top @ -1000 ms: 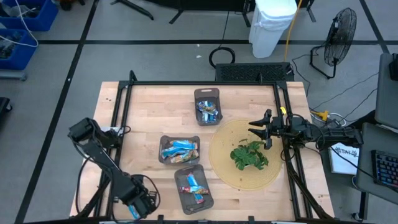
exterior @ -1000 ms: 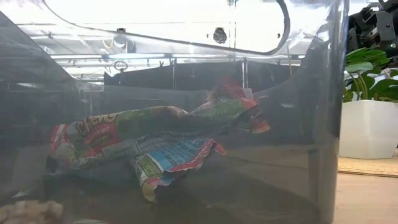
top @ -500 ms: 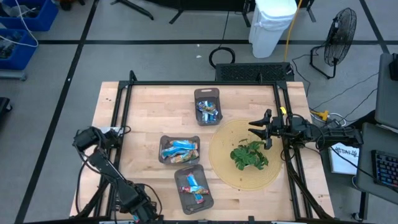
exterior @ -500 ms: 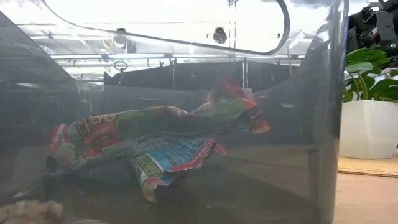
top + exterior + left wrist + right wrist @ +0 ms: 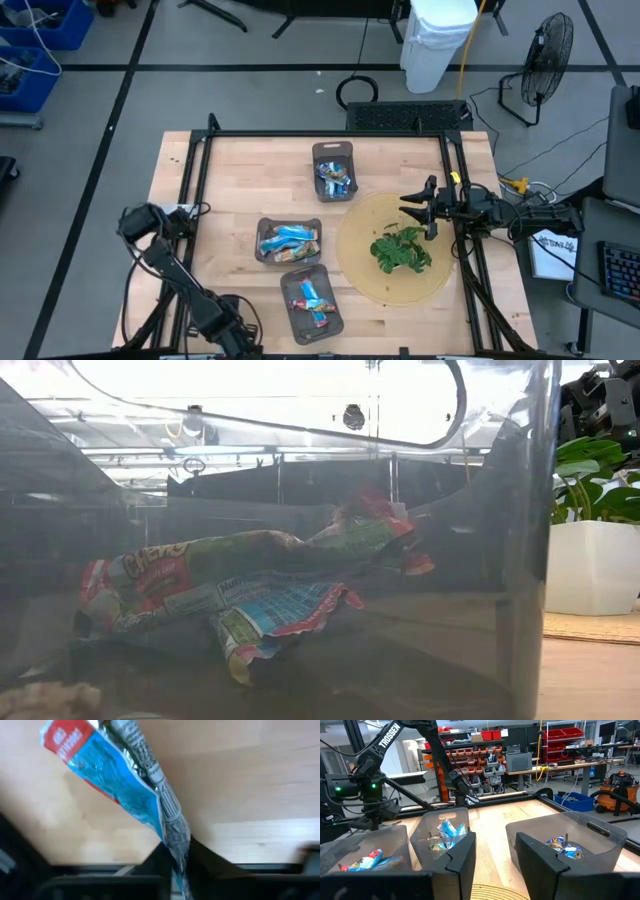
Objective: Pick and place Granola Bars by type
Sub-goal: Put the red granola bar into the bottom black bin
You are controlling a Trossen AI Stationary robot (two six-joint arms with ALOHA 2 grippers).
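My left gripper (image 5: 230, 342) hangs at the table's near left edge, pointing steeply down, shut on a blue-and-white granola bar with a red label (image 5: 102, 775). Other granola bars lie in three grey trays: the far one (image 5: 333, 152), the middle one (image 5: 262, 243) and the near one (image 5: 292, 318). The low view looks through a tray wall at crumpled wrappers (image 5: 230, 600). My right gripper (image 5: 413, 206) waits open and level at the table's right side, over the round mat, touching nothing. My left gripper pinches the bar's crimped end seal (image 5: 172, 837) between its two fingers (image 5: 212, 867). The fingers come from above and slant down. The bar's body stretches away from the fingertips, close over the wooden tabletop; whether it rests on the wood I cannot tell.
A green plant in a white pot (image 5: 401, 250) stands on a round woven mat (image 5: 365, 280) at the right. A black frame (image 5: 330, 134) runs round the table. Bare wood lies left of the trays (image 5: 215, 200).
My left arm has folded lower and its gripper has gone down toward the table's near edge. The blue bar that showed beside the gripper a second ago is now hidden under it in the high view.
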